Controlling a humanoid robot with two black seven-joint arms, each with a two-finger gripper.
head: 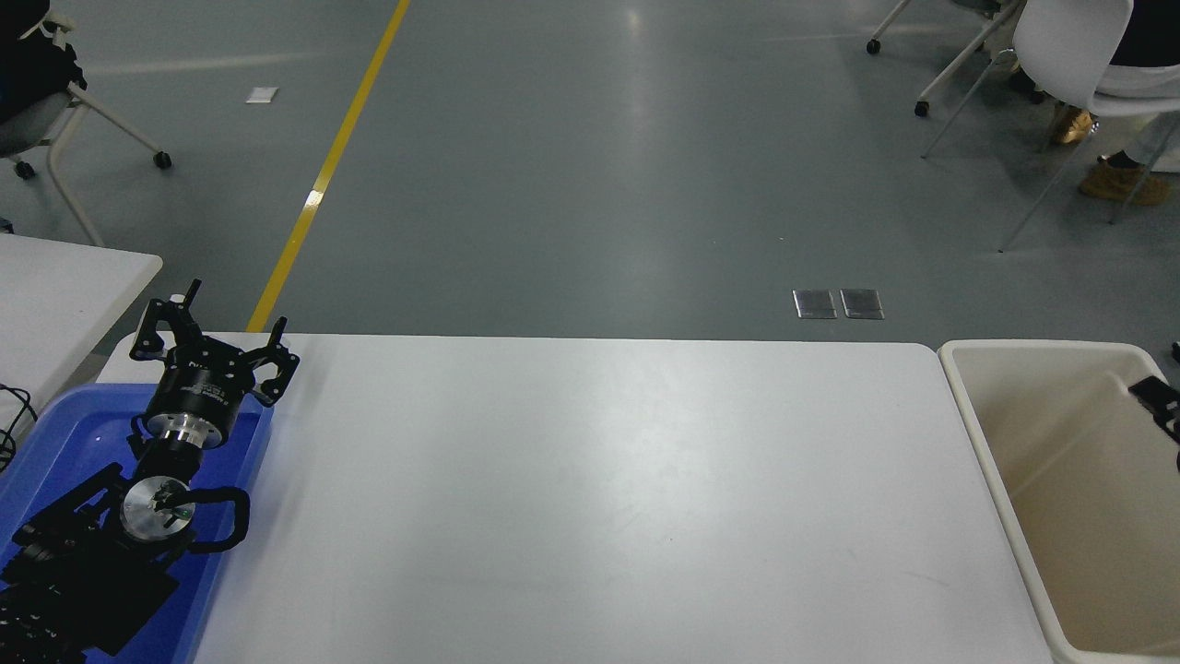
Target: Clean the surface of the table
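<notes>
**A:** Far left, what's there?

**B:** Left gripper point(214, 343), parked over a blue bin point(64, 433) at the table's left end. Fingers spread wide, nothing held. A second, smaller white table point(64, 295) sits just beyond the bin, w/ an office chair point(55, 120) on the gray floor behind.

**A:** And the middle?

**B:** The table surface point(590, 498), white, fills the centre from the blue bin to the beige bin. No scrap, wrapper or spill shows on it; only faint scuffs and glare.

**A:** Right side?

**B:** Beige bin point(991, 480) butts against the table's right end. What shows of its inside looks bare, tho part runs off the edge. Right gripper point(1160, 398) pokes in at the frame's right edge, above the bin. Only a dark tip shows, so can't tell how wide it is or whether it holds anything. White chair point(1069, 46) and a seated person's boots point(1111, 180) upper right.

**A:** Task status?

**B:** Judging by the bare top, clearing looks done or v. nearly so. What's left, prob.: pull the right arm back from the bin. Whether a wipe-down is still due, no cloth in view to say.
</notes>
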